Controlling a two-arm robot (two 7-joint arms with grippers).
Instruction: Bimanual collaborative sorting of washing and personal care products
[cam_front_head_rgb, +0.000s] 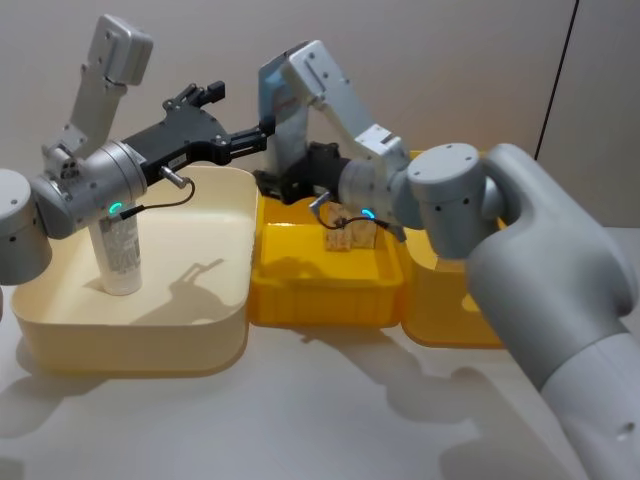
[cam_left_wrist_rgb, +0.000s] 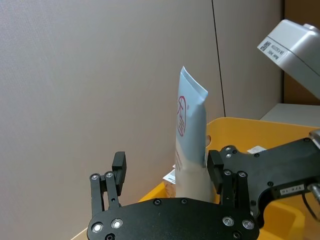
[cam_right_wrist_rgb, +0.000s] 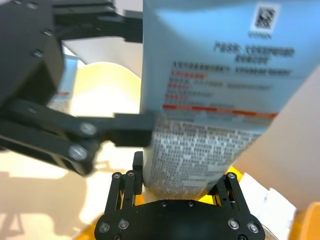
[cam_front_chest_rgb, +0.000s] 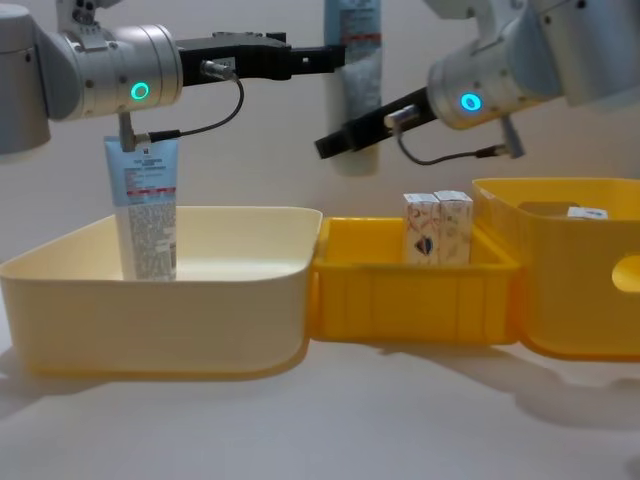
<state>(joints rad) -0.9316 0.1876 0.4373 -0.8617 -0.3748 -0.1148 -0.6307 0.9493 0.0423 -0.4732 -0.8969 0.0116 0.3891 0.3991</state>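
Three plastic tubs sit side by side on a pale desk (cam_front_head_rgb: 330, 420). The cream tub (cam_front_chest_rgb: 150, 310), rounded and smooth, is on the robot's left and holds one pale-blue tube (cam_front_chest_rgb: 148, 205) standing upright near its left wall. The middle yellow tub (cam_front_chest_rgb: 410, 295), squarer, holds two small cream cartons (cam_front_chest_rgb: 437, 228) with colourful print, upright and touching each other. A second yellow tub (cam_front_chest_rgb: 570, 290) on the right has something white inside, too hidden to name.

A second pale-blue tube (cam_front_chest_rgb: 355, 85) is held upright in the air above the seam between the cream and middle tubs. The right gripper (cam_right_wrist_rgb: 177, 187) is clamped on its lower part. The left gripper (cam_left_wrist_rgb: 167, 172) reaches in from the left with its fingers spread on either side of the tube's upper part, not closed on it. The tube has a flat crimped top and red-and-white label text.
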